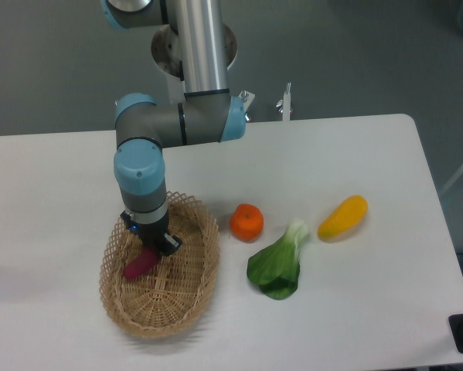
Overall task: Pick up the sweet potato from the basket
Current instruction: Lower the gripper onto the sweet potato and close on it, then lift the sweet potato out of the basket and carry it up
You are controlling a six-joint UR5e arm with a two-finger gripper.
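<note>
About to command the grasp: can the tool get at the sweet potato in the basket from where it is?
Probably yes. The tool is already down inside the basket, right at the sweet potato, with nothing else lying in there. Whether it has closed can't be seen.

White table, grey floor, even light

A white table (355,309) with rounded corners fills the view under soft, flat light. Beyond its far edge runs plain grey floor (355,54). A small metal bracket (286,102) stands at the far edge
</note>
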